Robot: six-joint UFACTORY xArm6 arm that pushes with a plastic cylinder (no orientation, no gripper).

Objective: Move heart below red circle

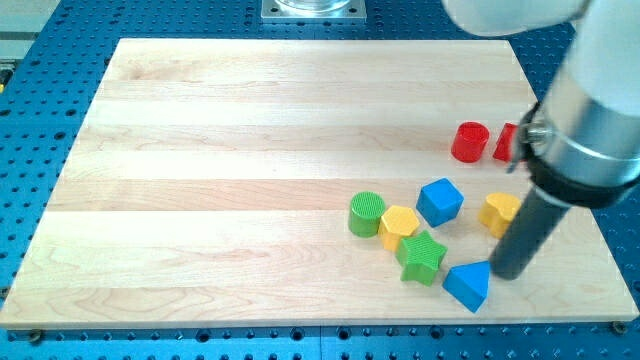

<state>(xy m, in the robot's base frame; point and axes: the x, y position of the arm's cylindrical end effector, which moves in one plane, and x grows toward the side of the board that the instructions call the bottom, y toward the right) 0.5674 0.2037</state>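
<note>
The yellow heart (498, 211) lies at the view's right, partly hidden by my rod. The red circle (469, 142) stands above it, a little to the left. My tip (504, 273) is just below the heart and right next to the blue triangle (468, 285). A second red block (507, 143) sits right of the red circle, partly hidden by the arm.
A blue cube (440, 201), a green cylinder (367, 214), a yellow hexagon (399, 226) and a green star (422, 256) cluster left of the heart. The board's right edge (600, 230) is close by, behind the arm.
</note>
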